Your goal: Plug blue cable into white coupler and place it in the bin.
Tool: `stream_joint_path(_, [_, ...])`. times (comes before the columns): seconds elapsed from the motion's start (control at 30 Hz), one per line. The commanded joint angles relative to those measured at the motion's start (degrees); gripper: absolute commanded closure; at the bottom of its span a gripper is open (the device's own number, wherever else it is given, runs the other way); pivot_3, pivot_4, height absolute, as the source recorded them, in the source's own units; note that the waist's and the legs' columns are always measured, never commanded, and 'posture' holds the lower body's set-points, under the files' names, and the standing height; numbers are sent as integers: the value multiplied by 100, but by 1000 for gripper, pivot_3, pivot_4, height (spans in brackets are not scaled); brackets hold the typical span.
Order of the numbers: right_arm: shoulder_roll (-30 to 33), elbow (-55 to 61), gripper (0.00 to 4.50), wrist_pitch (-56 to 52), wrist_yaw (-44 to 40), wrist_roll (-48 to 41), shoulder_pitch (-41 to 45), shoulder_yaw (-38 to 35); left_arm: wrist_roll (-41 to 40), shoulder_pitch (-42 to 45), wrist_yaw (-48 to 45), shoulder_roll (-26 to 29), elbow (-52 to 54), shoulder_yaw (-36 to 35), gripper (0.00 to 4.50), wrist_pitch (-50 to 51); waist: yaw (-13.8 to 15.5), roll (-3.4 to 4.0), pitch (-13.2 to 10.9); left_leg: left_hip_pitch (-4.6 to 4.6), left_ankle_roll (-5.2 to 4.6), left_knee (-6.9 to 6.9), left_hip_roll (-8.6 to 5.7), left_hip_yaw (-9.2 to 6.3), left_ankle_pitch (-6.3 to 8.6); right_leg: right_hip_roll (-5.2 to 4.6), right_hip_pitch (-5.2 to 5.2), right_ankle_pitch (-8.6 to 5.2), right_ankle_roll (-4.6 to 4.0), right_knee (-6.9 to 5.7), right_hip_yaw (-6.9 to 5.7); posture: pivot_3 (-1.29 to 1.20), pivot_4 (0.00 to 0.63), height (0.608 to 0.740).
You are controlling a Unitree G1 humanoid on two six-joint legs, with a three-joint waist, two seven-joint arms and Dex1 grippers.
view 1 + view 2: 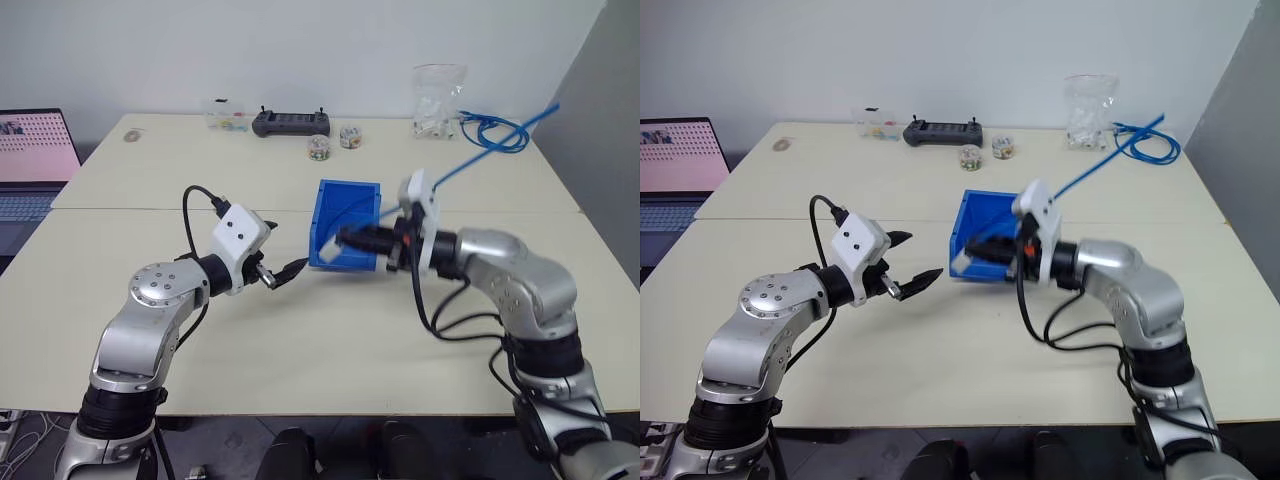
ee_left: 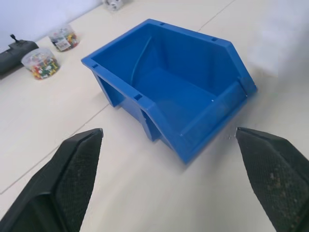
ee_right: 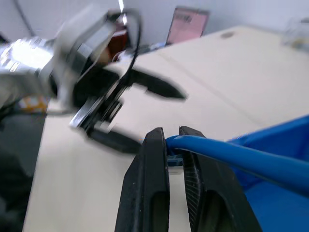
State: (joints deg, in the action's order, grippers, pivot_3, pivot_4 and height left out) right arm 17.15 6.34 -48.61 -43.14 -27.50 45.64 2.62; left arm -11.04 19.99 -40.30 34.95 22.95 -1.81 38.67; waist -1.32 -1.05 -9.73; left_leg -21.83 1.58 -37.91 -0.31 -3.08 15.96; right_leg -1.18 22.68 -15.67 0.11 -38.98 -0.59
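Hovering left of the bin [image 1: 345, 228], our left gripper [image 1: 908, 262] stood wide open and empty. Over the bin's front, our right gripper [image 3: 175, 140] pinched the blue cable [image 3: 251, 159]. We feared the trailing cable might drag things off the table. We could make out the white coupler.
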Motion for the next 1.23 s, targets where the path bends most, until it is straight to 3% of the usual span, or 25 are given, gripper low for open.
stream_joint_path(0.03, [-126,-1808,4375,788,84,460,960,-12,107,183,70,118,67,98,0,-181,-24,1,-1,-2,0,3,-1,-1,0,0,1,0,-1,0,-2,0,150,740])
stream_joint_path(0.07, [-137,-2530,4375,1059,20,667,1301,93,106,231,87,96,23,135,0,-215,-29,2,-3,-1,0,3,-1,3,0,0,0,0,-1,0,1,0,150,740])
stream_joint_path(0.17, [-103,-4203,3431,1697,-393,1166,2103,391,15,374,118,-5,-64,208,0,-167,-41,0,-8,-4,0,4,-3,15,0,-1,6,1,-2,1,8,0,150,740])
stream_joint_path(0.3, [349,-5194,2410,2252,-1168,1741,2531,781,-141,432,53,-5,-84,198,0,3,-21,1,-8,-25,0,5,-2,19,0,-3,26,0,-4,6,11,0,150,740])
stream_joint_path(0.33, [447,-5281,2134,2319,-1319,1799,2560,805,-217,438,43,-12,-81,154,0,57,-16,1,-8,-67,0,-3,-3,18,0,-8,59,0,-4,4,9,0,150,740])
stream_joint_path(0.5, [1497,-4424,838,1997,-2321,1778,2139,764,-595,494,-35,119,-312,-255,0,189,9,2,-14,-107,1,-14,-8,17,-1,-19,85,2,-4,11,6,0,150,740])
stream_joint_path(0.6, [2358,-2856,63,1597,-2900,1514,1324,671,-834,588,-11,200,-650,-604,0,457,18,1,-14,-105,0,-6,-5,9,-1,-16,84,1,-4,15,-2,0,150,740])
stream_joint_path(0.83, [3710,46,22,753,-3281,602,-1112,-114,-951,362,-114,558,-913,-910,0,503,-19,-1,-20,-93,0,-11,-4,9,0,-14,77,1,-3,0,1,0,150,740])
stream_joint_path(1.03, [3212,1179,22,-314,-2207,-503,-1703,-1262,-1180,272,-159,688,-955,-1084,0,637,-41,-9,-34,-64,2,-11,3,8,-2,-3,59,3,-5,-8,1,0,150,740])
stream_joint_path(1.23, [2763,1275,22,-291,-1447,-562,-1478,-1147,-1431,301,-127,661,-928,-1204,0,730,-28,-24,-42,-60,3,-12,0,6,-4,-5,50,4,-4,-5,1,0,150,740])
